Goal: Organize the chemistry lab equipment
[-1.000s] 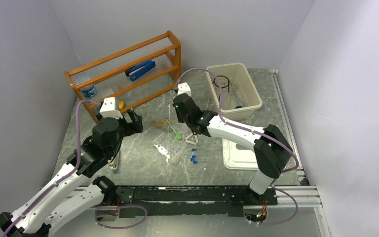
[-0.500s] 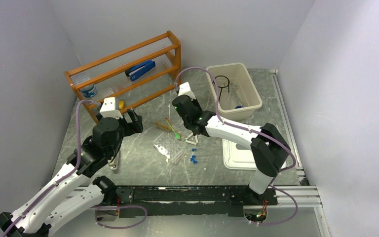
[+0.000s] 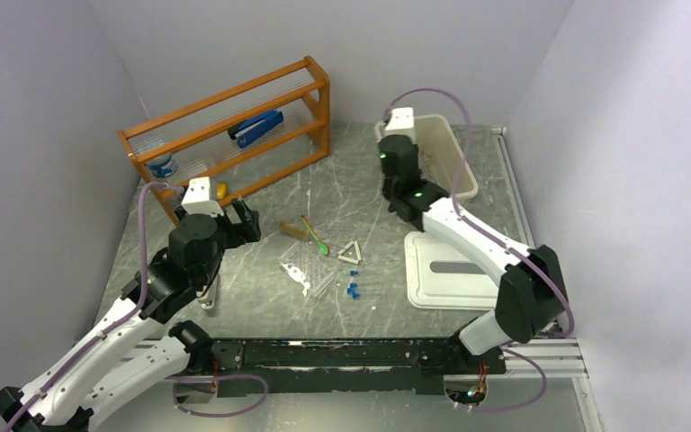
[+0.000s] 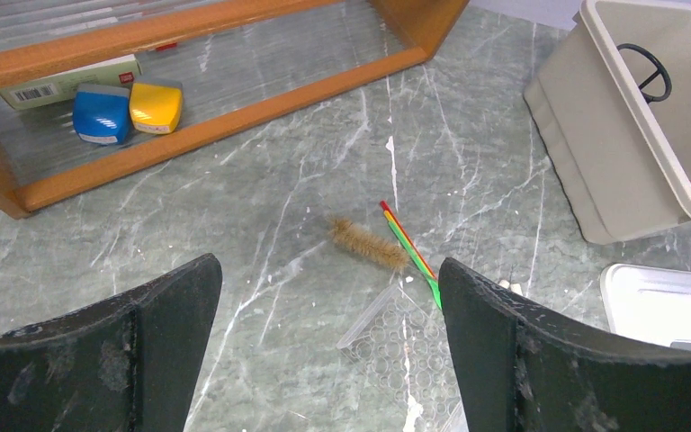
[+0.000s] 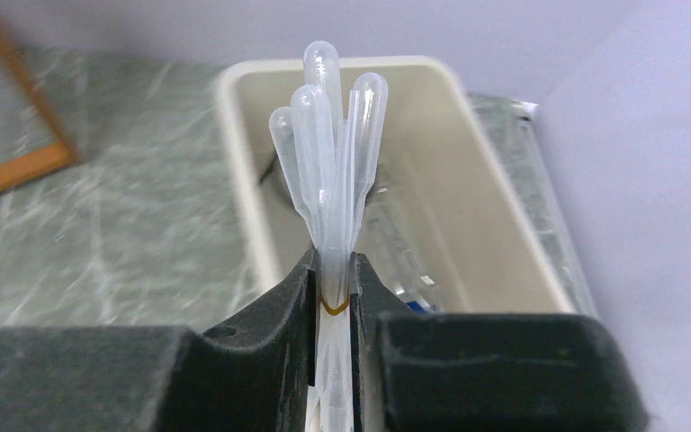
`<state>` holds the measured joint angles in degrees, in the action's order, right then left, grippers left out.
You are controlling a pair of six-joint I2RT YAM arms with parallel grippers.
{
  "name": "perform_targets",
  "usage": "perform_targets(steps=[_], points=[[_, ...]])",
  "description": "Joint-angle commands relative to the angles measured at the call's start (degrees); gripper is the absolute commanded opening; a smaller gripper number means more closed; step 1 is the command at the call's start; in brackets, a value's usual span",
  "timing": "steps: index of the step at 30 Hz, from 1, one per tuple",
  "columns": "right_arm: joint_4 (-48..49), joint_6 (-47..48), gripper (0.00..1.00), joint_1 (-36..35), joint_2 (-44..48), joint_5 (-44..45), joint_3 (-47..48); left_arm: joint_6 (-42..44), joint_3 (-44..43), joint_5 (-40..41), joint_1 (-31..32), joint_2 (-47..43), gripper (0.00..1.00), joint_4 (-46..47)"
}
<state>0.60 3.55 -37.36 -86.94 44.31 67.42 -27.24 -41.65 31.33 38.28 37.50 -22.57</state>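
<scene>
The right arm has made a big move in the last second; before, it was low over the middle of the counter (image 3: 261, 306), close by the white triangle (image 3: 351, 254), and now it has swung to the far right corner and hangs over the beige bin (image 4: 585, 153); the right end effector (image 5: 333, 270) is closed narrow on a bundle of clear pipettes (image 5: 333, 153), which a thin band ties together just above the fingers; the bulbs stand up in front of the wrist camera, and the open bin lies directly behind and under them; the black wire ring stand (image 4: 645, 72) is already inside this bin, with some other clear pieces that I cannot name; so I judge that the carrying is nearly finished and what is left for this bundle is only to let it go into the bin (perhaps after coming down a little, so it does not bounce out or fall on the rim); the left end effector (image 4: 328, 270) has not changed at all; its jaws stand wide apart with nothing between them, above the counter in front of the wooden shelf (image 3: 234, 99); on the counter there are more things to sort: the white triangle, the clear blue-capped tubes (image 3: 353, 290), the clear plastic tube rack (image 4: 405, 333), a small brown brush (image 4: 369, 243) and the thin rods (image 4: 411, 252) in green and red beside it; the task is therefore in the middle, not near the end
</scene>
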Motion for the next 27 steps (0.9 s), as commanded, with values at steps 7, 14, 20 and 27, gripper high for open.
perform_targets(steps=[7,14,20,27], points=[[8.7,2.0,0.17,18.9,4.1,-16.7,-7.3,0.1,-1.4,1.4,-0.3,0.1,0.94,0.5],[10.2,1.3,0.18,24.5,-1.6,-25.6,-7.1,0.1,-1.4,1.4,-0.3,0.0,0.94,0.4],[9.7,1.5,0.19,25.9,-8.4,-26.7,-4.8,0.2,-1.3,1.0,-0.3,0.1,0.95,0.5],[10.0,0.6,0.25,27.5,-13.1,-27.7,-4.4,0.2,-1.4,0.7,-0.3,0.7,0.95,0.5]])
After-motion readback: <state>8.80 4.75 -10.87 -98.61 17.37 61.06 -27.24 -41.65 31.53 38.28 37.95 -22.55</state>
